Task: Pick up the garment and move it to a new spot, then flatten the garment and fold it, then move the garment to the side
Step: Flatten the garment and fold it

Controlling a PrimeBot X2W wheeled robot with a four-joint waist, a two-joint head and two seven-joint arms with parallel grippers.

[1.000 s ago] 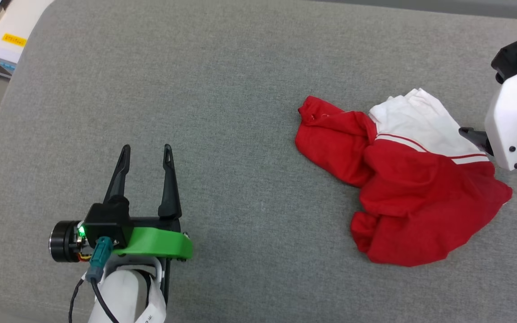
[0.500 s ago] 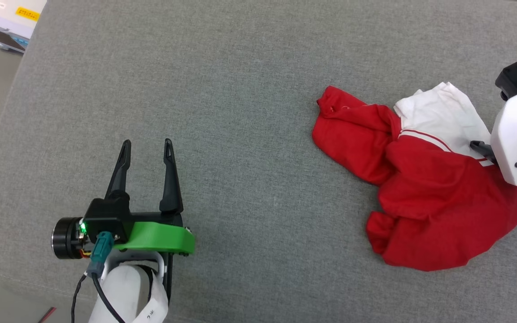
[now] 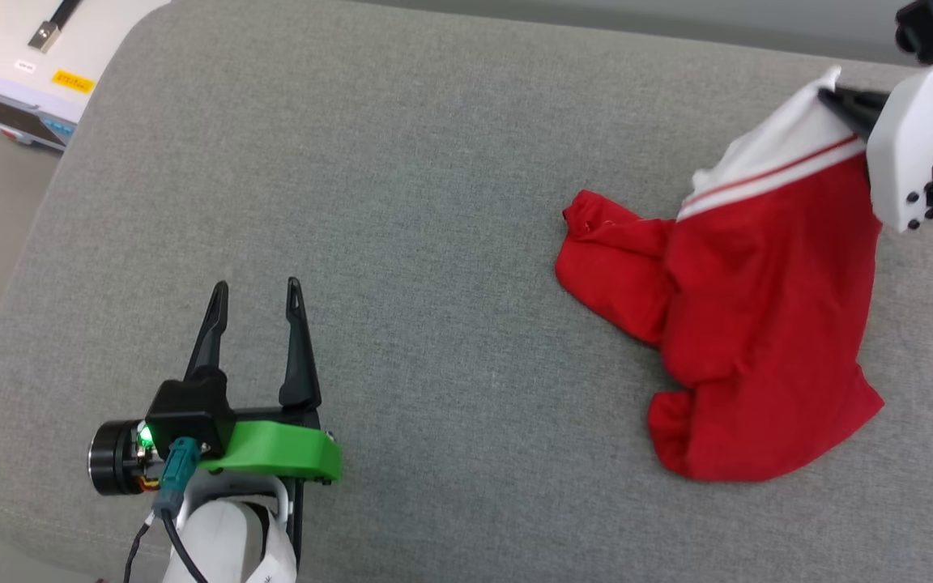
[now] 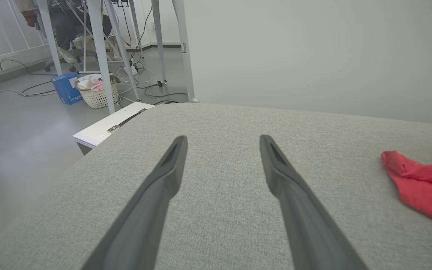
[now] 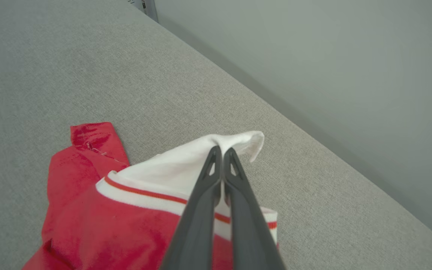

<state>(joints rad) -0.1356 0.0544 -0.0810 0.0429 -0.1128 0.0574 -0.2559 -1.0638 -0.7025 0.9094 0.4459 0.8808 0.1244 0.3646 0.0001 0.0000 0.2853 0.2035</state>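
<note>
Grey woven cushion (image 3: 402, 202), broad and flat, rounded at near-left corner. Lying on it toward right side: crumpled red jersey (image 3: 758, 324), lower folds spread over weave, white stripe-trimmed sleeve end up off surface.

Bright, even diffuse light, no glare; shadows faint on grey woven fabric cushion (image 3: 434, 162). Head view sharp. Wrist views w/ wide-angle bend at edges; dark fingers (image 4: 144, 217) of left gripper (image 4: 222, 138) soft at 6 o'clock.

Bare grey cushion (image 3: 434, 202) lies open left of the garment (image 3: 758, 308).
</note>
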